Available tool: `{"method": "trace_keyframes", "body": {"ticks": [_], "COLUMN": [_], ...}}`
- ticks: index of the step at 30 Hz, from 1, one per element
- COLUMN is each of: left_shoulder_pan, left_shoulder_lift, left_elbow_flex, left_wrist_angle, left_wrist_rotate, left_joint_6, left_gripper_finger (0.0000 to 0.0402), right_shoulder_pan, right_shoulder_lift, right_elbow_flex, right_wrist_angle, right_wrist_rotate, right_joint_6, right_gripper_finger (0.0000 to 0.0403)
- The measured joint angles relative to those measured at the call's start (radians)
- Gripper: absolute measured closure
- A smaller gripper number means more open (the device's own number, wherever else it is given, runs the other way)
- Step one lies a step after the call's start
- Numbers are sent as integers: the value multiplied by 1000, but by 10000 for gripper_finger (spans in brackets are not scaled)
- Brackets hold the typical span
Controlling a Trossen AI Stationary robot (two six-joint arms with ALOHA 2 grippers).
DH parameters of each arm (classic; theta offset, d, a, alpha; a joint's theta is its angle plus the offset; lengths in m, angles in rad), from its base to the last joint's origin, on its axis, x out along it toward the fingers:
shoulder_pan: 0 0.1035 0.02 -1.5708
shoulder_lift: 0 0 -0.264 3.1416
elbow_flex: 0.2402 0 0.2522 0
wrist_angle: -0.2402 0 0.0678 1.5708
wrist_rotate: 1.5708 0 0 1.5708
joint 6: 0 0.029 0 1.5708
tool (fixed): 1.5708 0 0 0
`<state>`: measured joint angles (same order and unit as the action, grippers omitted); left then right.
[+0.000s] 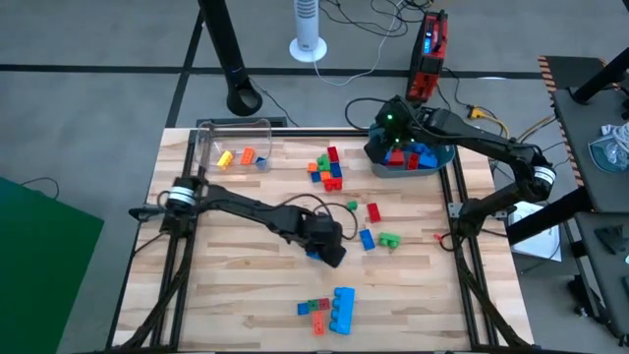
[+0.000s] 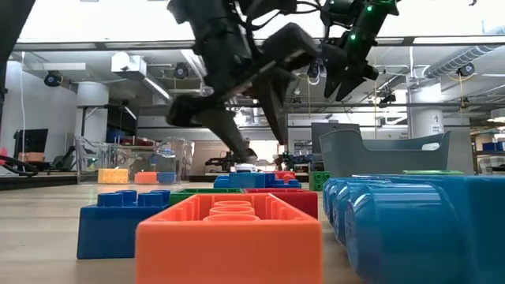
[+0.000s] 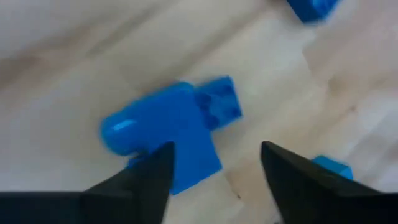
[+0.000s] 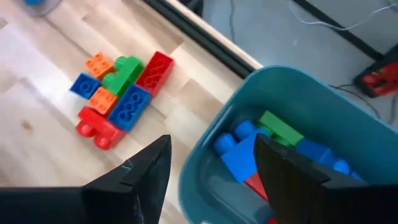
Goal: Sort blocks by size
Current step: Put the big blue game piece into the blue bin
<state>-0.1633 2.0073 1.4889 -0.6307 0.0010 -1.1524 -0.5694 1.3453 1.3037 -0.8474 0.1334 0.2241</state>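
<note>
Wooden table (image 1: 236, 315) under me: my left gripper (image 3: 214, 171) hangs wide open over a blue brick (image 3: 168, 127), empty. Farther right, my right gripper (image 4: 208, 165), spread and empty, hovers above the teal tub (image 4: 211, 130) holding blocks (image 4: 267, 146).

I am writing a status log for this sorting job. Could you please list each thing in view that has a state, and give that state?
Left hand: open, low over the blue block at mid-table, which lies loose on the wood.
Right hand: open, empty, above the teal tub's rim.
Teal tub: upright, holds blue, green and red blocks.
Clear box: at the table's far left, a few small blocks inside.
</note>
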Motion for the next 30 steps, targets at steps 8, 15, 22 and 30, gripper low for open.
{"method": "trace_keyframes", "body": {"ticks": [8, 15, 22, 30], "left_shoulder_pan": [-6, -7, -21, -33], "left_shoulder_lift": [118, 113, 51, -75], "left_elbow_flex": [130, 123, 115, 102], "left_wrist_angle": [-83, -169, -330, -405], "left_wrist_rotate": [19, 14, 15, 41], "left_joint_6": [75, 88, 166, 11], "left_gripper_finger": [352, 388, 381, 345], "right_shoulder_pan": [2, 2, 2, 11], "right_shoulder_lift": [-2, -3, -3, -3], "right_elbow_flex": [0, 0, 0, 0], "right_wrist_angle": [-7, -8, -9, -10], "right_wrist_rotate": [-24, -37, -44, -65], "right_joint_6": [22, 46, 73, 91], "right_gripper_finger": [200, 203, 211, 221]}}
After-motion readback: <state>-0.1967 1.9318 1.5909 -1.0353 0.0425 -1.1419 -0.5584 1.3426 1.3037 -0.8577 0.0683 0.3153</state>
